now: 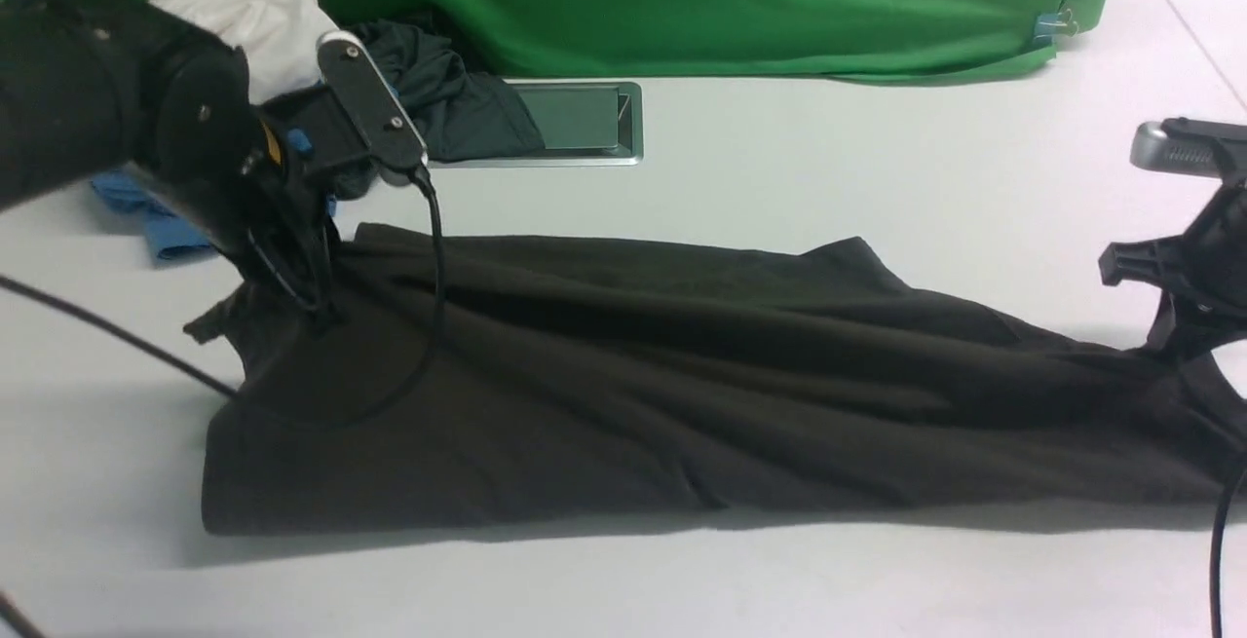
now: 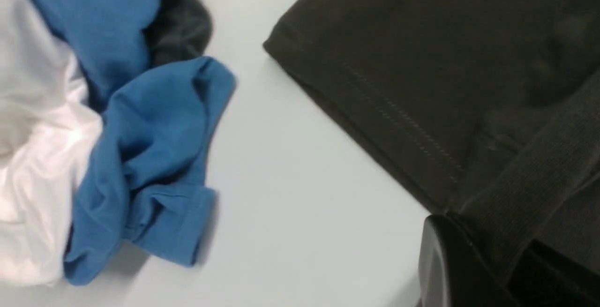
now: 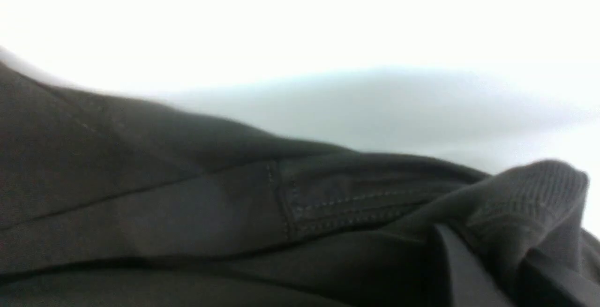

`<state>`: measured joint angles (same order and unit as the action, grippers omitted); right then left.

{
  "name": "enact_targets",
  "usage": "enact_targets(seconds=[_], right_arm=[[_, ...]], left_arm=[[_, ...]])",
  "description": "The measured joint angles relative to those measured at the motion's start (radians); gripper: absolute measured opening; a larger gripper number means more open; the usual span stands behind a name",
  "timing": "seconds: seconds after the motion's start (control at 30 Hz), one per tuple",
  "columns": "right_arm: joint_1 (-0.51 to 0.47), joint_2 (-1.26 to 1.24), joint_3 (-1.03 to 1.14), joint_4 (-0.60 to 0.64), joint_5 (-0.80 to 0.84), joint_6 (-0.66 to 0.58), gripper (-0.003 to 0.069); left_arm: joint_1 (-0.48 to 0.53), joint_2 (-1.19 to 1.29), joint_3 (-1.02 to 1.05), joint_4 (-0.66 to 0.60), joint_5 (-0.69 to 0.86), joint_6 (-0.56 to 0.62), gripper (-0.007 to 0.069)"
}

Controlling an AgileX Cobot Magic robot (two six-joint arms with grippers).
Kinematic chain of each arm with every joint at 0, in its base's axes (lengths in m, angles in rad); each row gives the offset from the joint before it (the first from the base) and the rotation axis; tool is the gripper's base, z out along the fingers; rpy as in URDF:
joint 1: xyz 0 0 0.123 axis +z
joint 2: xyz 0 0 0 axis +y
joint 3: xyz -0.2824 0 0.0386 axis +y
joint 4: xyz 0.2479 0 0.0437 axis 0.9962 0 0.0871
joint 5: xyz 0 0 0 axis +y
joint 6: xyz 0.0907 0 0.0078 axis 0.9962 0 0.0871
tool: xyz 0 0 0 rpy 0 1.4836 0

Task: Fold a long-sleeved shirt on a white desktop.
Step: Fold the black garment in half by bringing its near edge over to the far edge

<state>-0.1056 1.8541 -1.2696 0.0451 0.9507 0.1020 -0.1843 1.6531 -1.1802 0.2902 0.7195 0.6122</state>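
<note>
The shirt (image 1: pixel 682 394) lies across the bench (image 1: pixel 877 161) as a long band, seemingly folded lengthwise already. The left hand (image 1: pixel 310 299) is clamped on its left end, the right hand (image 1: pixel 1184 326) on its right end, both pinching ribbed fabric. By my judgement the crosswise folds remain, so the task looks roughly half done.
</note>
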Motion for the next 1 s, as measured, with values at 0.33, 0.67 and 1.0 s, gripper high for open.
enact_targets(seconds=[0.33, 0.67, 1.0], right_arm=[[-0.038, 0.000, -0.079, 0.016, 0.023, 0.000, 0.0072], [-0.072, 0.029, -0.082, 0.053, -0.081, -0.023, 0.0072], [-0.072, 0.098, -0.082, 0.047, -0.181, -0.009, 0.0363]], left_arm=[[0.008, 0.015, -0.011, 0.010, -0.062, 0.037, 0.0035], [0.008, 0.049, -0.014, 0.033, -0.260, 0.038, 0.0035], [0.008, 0.196, -0.050, 0.110, -0.386, -0.029, 0.0035]])
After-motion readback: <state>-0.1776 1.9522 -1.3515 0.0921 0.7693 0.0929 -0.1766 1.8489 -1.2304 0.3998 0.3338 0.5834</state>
